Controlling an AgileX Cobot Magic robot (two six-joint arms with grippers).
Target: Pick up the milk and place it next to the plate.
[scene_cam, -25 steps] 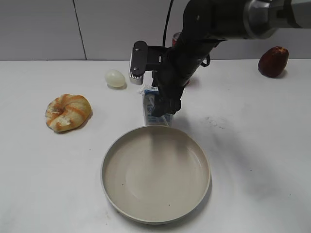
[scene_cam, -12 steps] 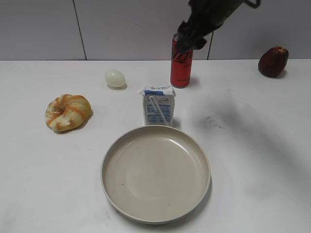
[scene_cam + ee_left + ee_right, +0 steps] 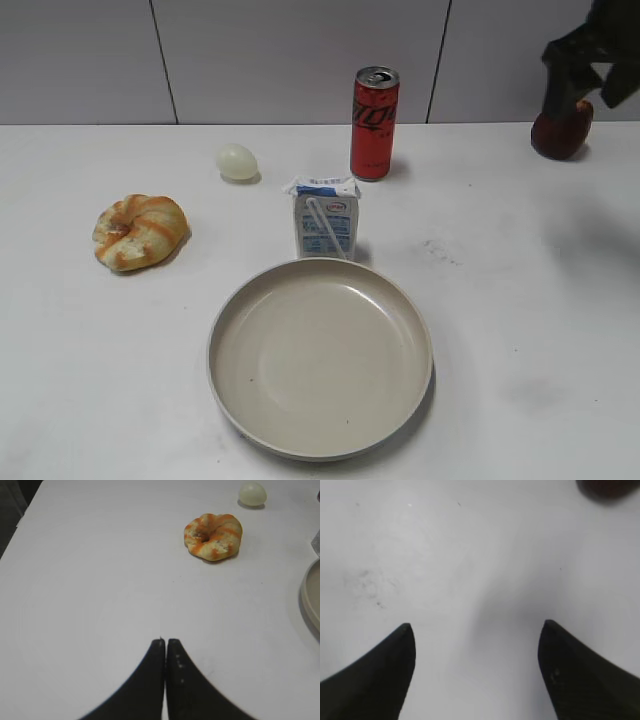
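The milk [image 3: 326,218], a small white and blue carton with a straw across its front, stands upright just behind the far rim of the beige plate [image 3: 412,322]. The plate's edge also shows at the right of the left wrist view [image 3: 309,597]. My right gripper [image 3: 476,630] is open and empty over bare table. In the exterior view it hangs at the top right corner [image 3: 590,55], far from the milk. My left gripper [image 3: 166,641] is shut and empty over bare table, out of the exterior view.
A red can [image 3: 374,123] stands behind the milk. A pale egg [image 3: 237,161] and a glazed pastry [image 3: 141,231] lie to the left; both show in the left wrist view [image 3: 252,493] [image 3: 214,536]. A dark red fruit [image 3: 558,133] sits far right.
My right arm has let go of the milk and drawn back up and to the right, out to the corner of the exterior view. The milk stands where it was.
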